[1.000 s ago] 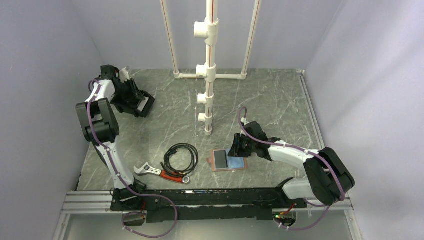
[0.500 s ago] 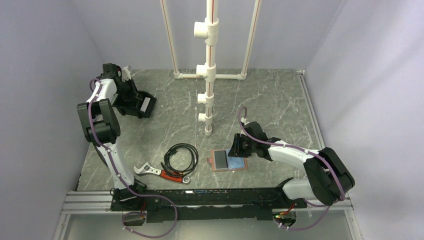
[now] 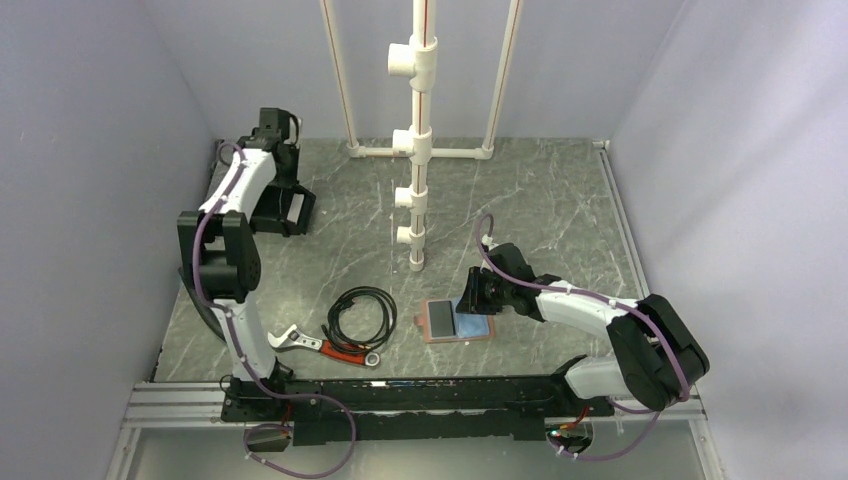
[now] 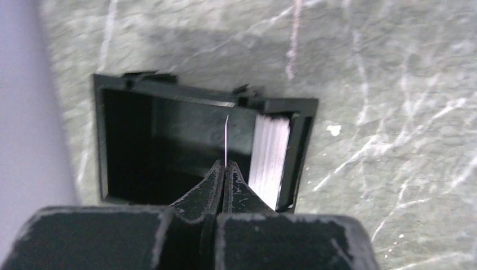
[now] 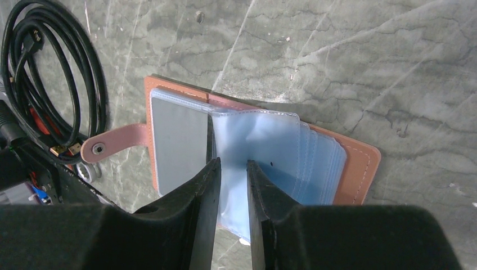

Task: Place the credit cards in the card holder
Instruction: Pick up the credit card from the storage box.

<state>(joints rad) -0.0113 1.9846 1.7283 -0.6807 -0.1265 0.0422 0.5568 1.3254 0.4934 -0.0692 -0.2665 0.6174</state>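
One credit card (image 4: 225,139) has come up from the ten-o'clock bin (image 4: 169,100), pinched edge-on in my left end effector (image 4: 225,167); carry looks next; card holder (image 5: 355,167) lies spread at five o'clock under my barely parted right end effector (image 5: 232,169).

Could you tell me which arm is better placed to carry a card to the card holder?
Left. The left end effector is shut on a thin card above the black bin, while the right end effector sits over the card holder, at its clear sleeves.

Card holder (image 3: 458,322) open flat, grey card (image 5: 180,143) inside; card stack (image 4: 269,154) upright in bin (image 4: 104,140).
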